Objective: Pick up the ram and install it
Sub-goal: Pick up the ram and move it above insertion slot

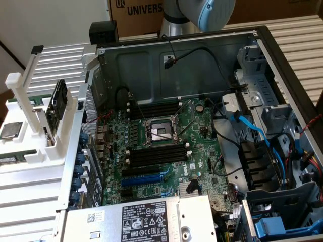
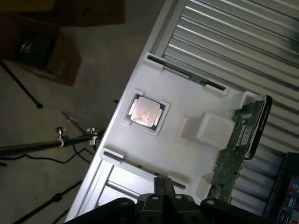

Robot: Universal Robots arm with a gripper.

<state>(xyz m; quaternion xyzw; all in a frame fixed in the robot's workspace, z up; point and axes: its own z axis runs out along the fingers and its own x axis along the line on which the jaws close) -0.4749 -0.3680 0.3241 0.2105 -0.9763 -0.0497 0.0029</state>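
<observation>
Seen from the wrist, a white plastic holder (image 2: 154,144) sits on a ribbed pale counter (image 2: 233,37). The ram (image 2: 138,165) stands on its long edge in a slot along the side of the holder closest to the end effector (image 2: 163,182). From this angle it is a long, thin, dark strip with a white tab gripping it near each end. Its chips and label cannot be made out.

A second ram stick (image 2: 187,74), just as long and narrow and with hints of green board, sits in a matching slot along the opposite side. Between the two, a square processor (image 2: 146,112) with a metal lid lies in a shallow recess. A wider green expansion card (image 2: 236,149) with a black edge stands upright at the end of the holder toward the computer.

The end effector is clenched, its dark fingers pressed together with nothing between them. It hangs over the holder near one end of the ram, and whether it touches the ram cannot be told.

In the exterior view, an open computer case (image 1: 262,45) lies to the exterior view's right of the holder. Its green motherboard (image 1: 207,146) carries a processor socket (image 1: 159,132) flanked by black memory slots (image 1: 154,108) with white end clips. A blue expansion slot (image 1: 146,177) lies nearer the camera. A grey and blue joint of the arm (image 1: 202,12) shows above the case.
</observation>
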